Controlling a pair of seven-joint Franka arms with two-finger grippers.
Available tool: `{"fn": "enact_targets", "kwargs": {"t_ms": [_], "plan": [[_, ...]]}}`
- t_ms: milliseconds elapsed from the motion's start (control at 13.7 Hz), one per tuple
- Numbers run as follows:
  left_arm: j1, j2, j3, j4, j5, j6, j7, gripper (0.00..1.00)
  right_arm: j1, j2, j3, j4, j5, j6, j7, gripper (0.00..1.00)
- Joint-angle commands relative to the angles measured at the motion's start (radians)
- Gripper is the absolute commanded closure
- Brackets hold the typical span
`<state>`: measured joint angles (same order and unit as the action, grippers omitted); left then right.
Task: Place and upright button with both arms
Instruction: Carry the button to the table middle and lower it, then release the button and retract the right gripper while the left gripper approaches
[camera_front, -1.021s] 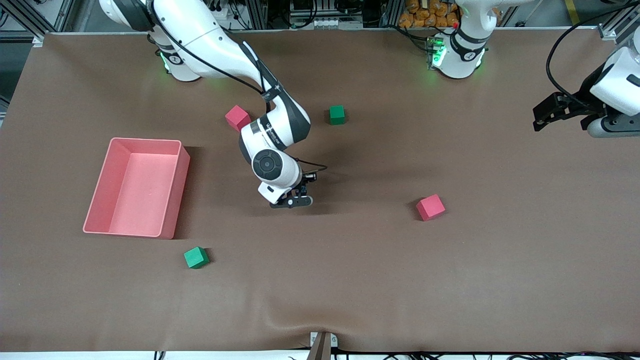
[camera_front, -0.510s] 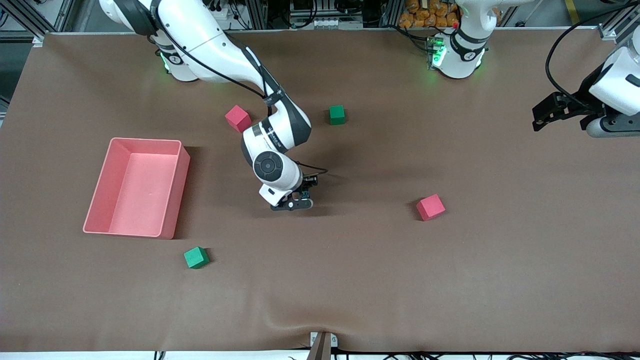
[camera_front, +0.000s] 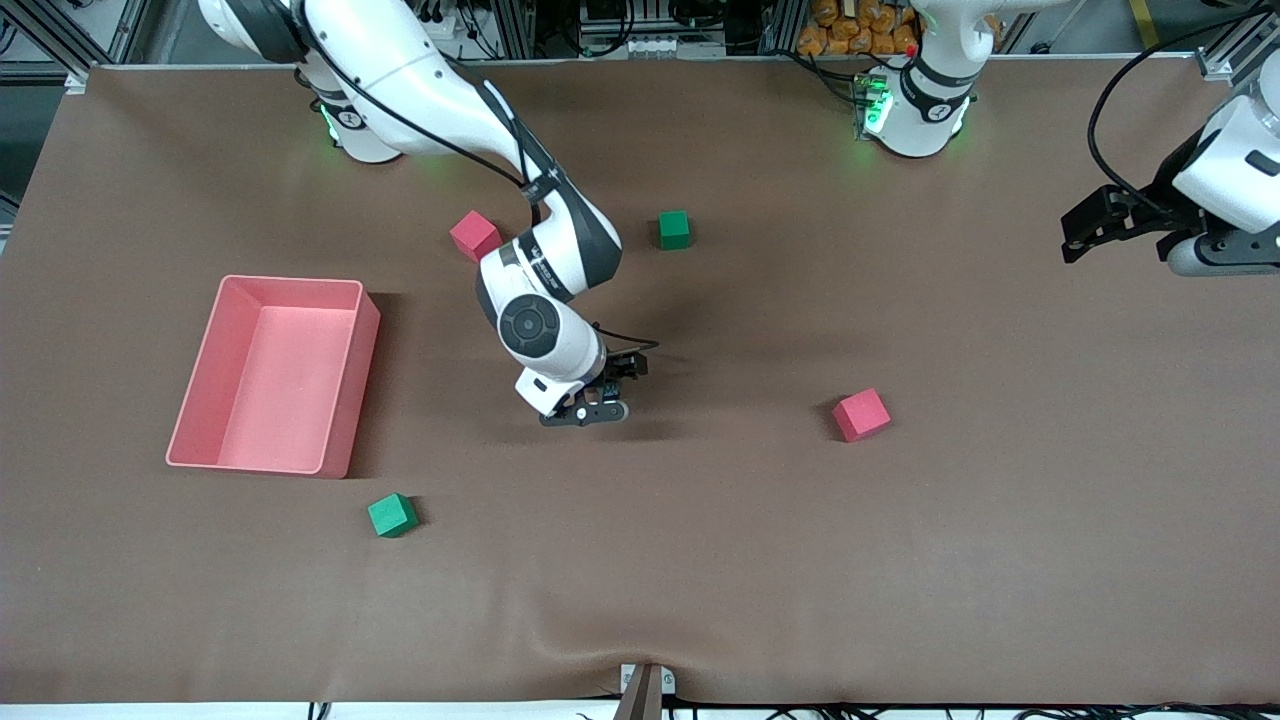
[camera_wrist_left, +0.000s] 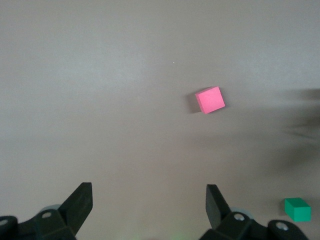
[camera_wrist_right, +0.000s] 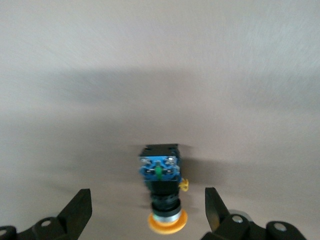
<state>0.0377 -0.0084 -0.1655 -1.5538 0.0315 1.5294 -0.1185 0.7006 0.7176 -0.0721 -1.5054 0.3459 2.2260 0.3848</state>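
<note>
Under the right gripper (camera_wrist_right: 147, 207), the matt brown cloth-like table cover (camera_wrist_right: 160, 75) bears a smooth plastic orange-capped, black-bodied button (camera_wrist_right: 160, 180).

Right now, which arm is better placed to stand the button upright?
Probably the right: the right gripper is open around the button, which lies on its side. The left gripper waits open at the left arm's end of the table.

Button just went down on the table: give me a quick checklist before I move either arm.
1. Right gripper open: ok.
2. Button free of the fingers: ok, gaps both sides.
3. Button upright: not ok, it looks to be lying on its side, orange cap toward the gripper.
4. Left gripper open, holding nothing: ok.
5. Left arm near the button: not ok, it waits at its own end of the table.
</note>
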Motion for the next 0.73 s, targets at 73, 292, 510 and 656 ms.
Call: {"fn": "enact_targets", "kwargs": {"t_ms": [73, 292, 510, 656], "plan": [[-0.012, 0.011, 0.0, 0.006, -0.01, 0.003, -0.009, 0.0, -0.021, -0.162, -0.006, -0.016, -0.118, -0.093, -0.004, 0.0], [-0.016, 0.027, -0.005, 0.008, -0.01, 0.02, -0.019, 0.0, -0.07, -0.285, 0.002, -0.018, -0.248, -0.142, -0.007, 0.0], [-0.027, 0.041, -0.018, 0.008, -0.007, 0.026, -0.05, 0.0, -0.162, -0.386, 0.012, -0.016, -0.291, -0.264, -0.105, 0.0], [-0.036, 0.054, -0.032, 0.008, -0.004, 0.034, -0.073, 0.0, -0.232, -0.449, 0.014, -0.018, -0.291, -0.311, -0.132, 0.0]]}}
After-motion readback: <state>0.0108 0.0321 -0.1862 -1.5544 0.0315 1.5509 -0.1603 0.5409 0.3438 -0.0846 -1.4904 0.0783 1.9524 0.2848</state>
